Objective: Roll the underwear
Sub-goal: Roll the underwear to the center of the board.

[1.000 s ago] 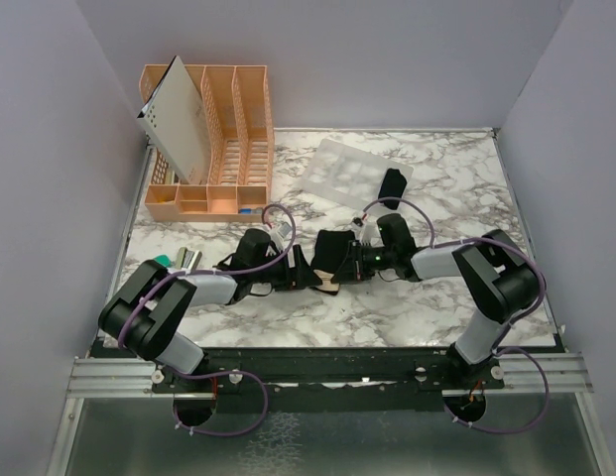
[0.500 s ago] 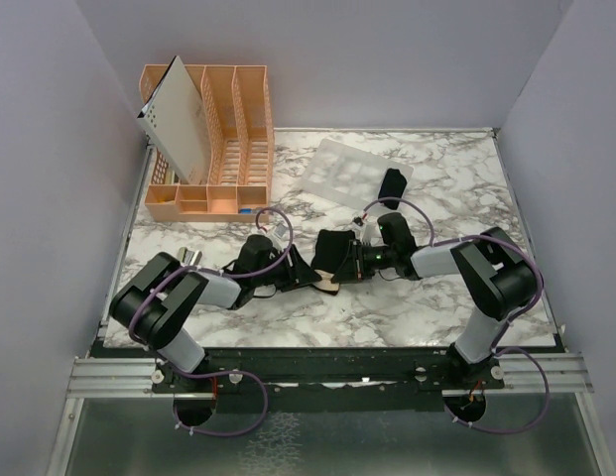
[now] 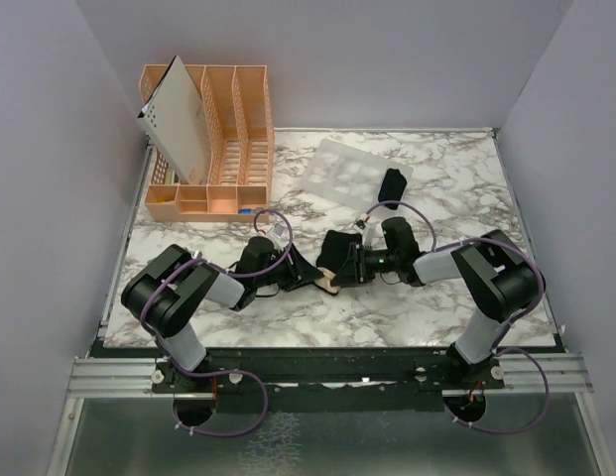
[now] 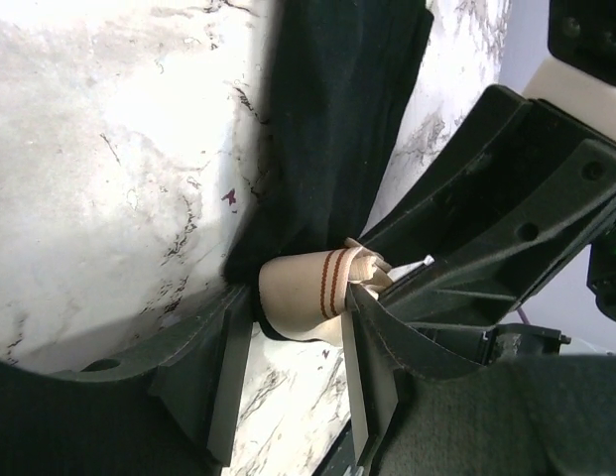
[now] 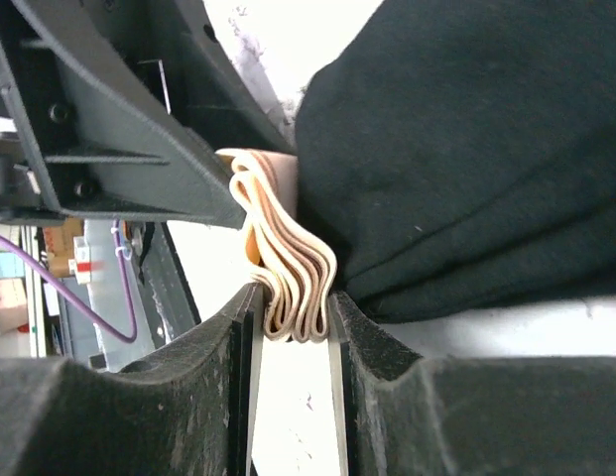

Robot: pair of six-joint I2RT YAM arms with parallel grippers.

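L claw (image 4: 300,307) has narrowed round underwear's (image 4: 327,119) tan band (image 5: 288,248) — grip unclear; R claw (image 5: 293,317) is opening round it — prob. regrip mid-roll.

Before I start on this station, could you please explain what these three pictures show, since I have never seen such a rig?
Two robot arms are bolted at the near edge of a marble table. One picture looks down from above; the other two come from a camera on each wrist. Mid-table lies black underwear with a tan band. The left gripper and right gripper face each other, both part open around that band. Farther back, a rolled bundle lies at the edge of a clear tray, and an orange organizer stands far left.
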